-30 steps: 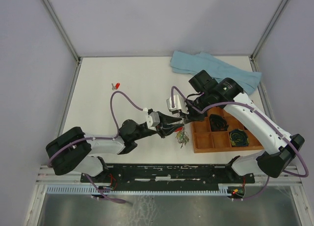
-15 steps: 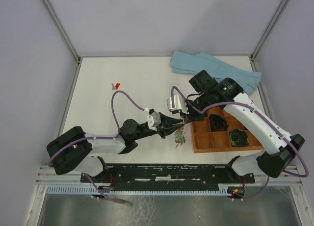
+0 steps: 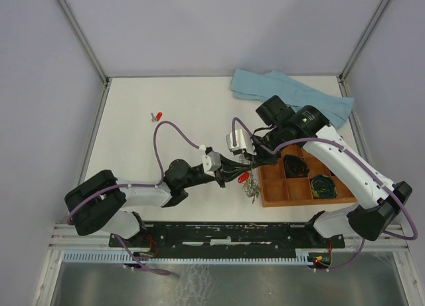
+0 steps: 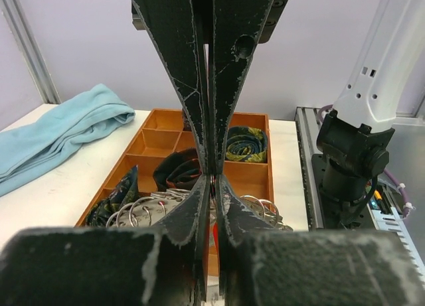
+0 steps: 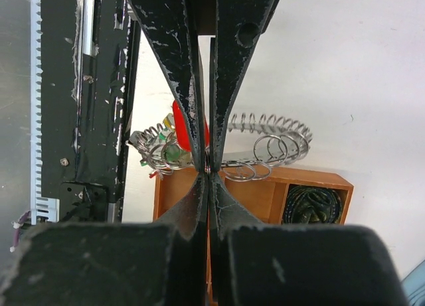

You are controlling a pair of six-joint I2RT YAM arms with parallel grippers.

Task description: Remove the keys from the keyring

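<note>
The keyring (image 5: 269,145), a silvery ring fringed with small loops, hangs in the air over the near left corner of the wooden tray (image 3: 269,201). My right gripper (image 5: 207,168) is shut on its band; it shows in the top view (image 3: 250,162). My left gripper (image 4: 212,180) is shut at the ring from the left, with a red key (image 3: 244,177) showing between its pads. Red and green keys (image 5: 169,150) cluster at the ring's near end and dangle in the top view (image 3: 253,190). One loose red key (image 3: 158,115) lies on the table far to the left.
The tray holds dark coiled bundles (image 3: 323,185) in its compartments. A light blue towel (image 3: 292,93) lies at the back right. The black rail (image 3: 232,233) runs along the near edge. The right arm's base (image 4: 348,160) stands to the right of the tray in the left wrist view.
My left gripper has barely moved. The key bunch has swung right, and a red key now shows at the left fingertips. The right gripper has stayed put.
</note>
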